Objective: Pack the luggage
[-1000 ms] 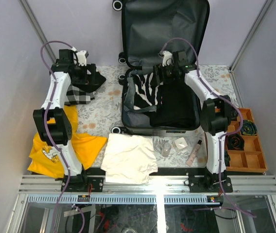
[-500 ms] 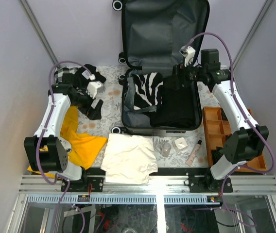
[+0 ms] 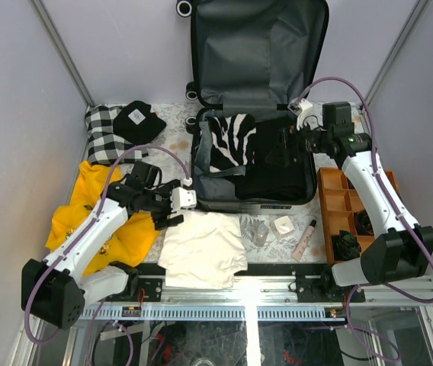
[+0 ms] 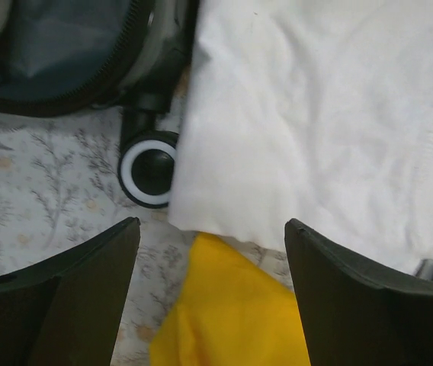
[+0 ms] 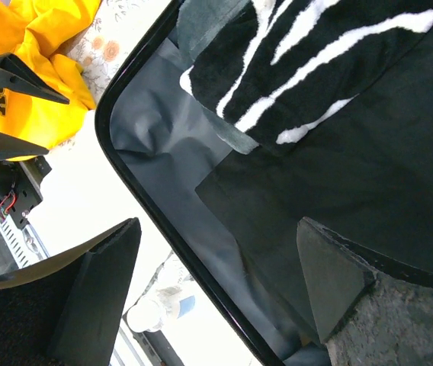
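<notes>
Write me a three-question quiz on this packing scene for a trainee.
1. Multiple choice: which item lies inside the luggage? A yellow shirt; B zebra-print garment; C checkered cloth.
2. True or false: the right gripper is shut on black clothing.
3. Short answer: what colour is the garment lying just in front of the luggage's near wall?
Key: 1 B. 2 False, it is open and holds nothing. 3 It is the white garment.

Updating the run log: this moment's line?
left jaws open, by white folded cloth; right jaws open, over black hard-shell suitcase; zebra-striped garment inside
</notes>
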Robot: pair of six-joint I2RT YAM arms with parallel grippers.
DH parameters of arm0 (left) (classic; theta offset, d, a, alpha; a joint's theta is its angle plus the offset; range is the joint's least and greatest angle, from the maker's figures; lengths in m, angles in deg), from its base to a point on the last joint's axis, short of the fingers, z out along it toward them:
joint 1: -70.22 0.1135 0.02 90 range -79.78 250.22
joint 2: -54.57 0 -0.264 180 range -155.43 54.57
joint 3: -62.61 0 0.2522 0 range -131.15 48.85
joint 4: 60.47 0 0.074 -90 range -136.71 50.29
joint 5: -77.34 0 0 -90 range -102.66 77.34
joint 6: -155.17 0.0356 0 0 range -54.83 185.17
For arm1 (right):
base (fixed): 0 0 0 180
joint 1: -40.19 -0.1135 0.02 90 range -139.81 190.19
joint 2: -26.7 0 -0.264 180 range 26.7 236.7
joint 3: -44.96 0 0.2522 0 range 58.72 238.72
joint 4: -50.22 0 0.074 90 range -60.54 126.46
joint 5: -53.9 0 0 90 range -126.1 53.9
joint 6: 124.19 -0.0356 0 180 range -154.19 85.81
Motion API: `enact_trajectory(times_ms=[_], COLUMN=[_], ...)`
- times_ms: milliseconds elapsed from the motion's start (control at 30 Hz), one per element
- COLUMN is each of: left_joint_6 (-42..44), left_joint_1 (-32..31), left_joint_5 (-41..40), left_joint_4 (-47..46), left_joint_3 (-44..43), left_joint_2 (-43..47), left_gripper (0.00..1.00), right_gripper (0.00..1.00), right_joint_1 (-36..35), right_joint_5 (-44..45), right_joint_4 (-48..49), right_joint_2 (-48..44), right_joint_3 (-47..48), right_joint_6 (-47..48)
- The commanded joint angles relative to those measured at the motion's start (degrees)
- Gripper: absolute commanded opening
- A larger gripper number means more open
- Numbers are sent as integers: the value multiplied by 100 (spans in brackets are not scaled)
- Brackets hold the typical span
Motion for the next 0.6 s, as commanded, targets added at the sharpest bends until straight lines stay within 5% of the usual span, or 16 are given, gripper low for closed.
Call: enact_trajectory(times_ms=[0,567], left_joint_6=[433,830], left_joint_1=[-189,-641], left_joint_5=[-205,-318], left_joint_4=[-1477,-2573], left_joint_3=[266,763], left_joint_2=[-132,-1112], left_gripper=[73,45], right_gripper=[90,89], right_joint_1=[188,365], right_joint_5=[-184,-197], right_joint_4=[155,219], right_joint_2=[-152,-139], right_joint_3=[42,-187], right_joint_6=[-98,-145])
